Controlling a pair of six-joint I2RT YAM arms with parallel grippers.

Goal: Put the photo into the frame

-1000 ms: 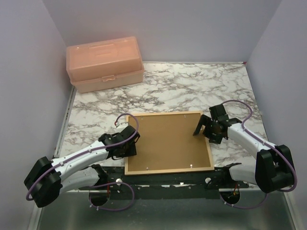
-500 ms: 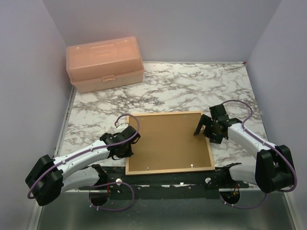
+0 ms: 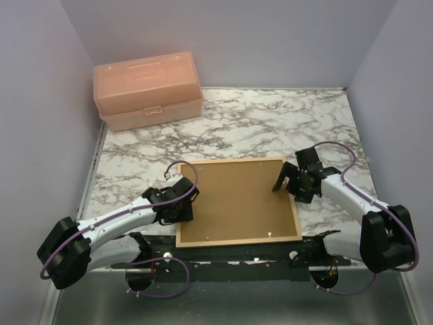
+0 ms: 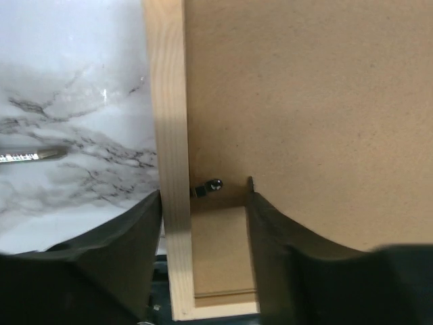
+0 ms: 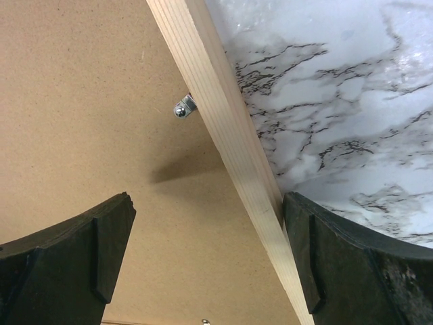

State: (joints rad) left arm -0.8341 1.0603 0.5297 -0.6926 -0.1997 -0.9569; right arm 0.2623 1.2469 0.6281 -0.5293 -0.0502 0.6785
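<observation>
The frame [image 3: 237, 242] lies face down near the table's front edge, with light wood bars around a brown backing board [image 3: 237, 200]. The photo is hidden. My left gripper [image 3: 185, 206] is low at the frame's left bar [image 4: 168, 101]. It is open [image 4: 203, 203], with one finger outside the bar and the other over the board beside a small metal tab [image 4: 210, 185]. My right gripper [image 3: 287, 183] is wide open [image 5: 206, 203] over the right bar [image 5: 223, 115]. It holds nothing, and another metal tab [image 5: 183, 107] sits just ahead of it.
A peach plastic toolbox [image 3: 149, 90] stands shut at the back left. Marble tabletop [image 3: 270, 122] lies between it and the frame. Lavender walls close in on the left, back and right. The arm bases sit along the black rail at the front.
My left gripper opened slightly at the frame's left bar. The right arm, frame and toolbox have not moved.
</observation>
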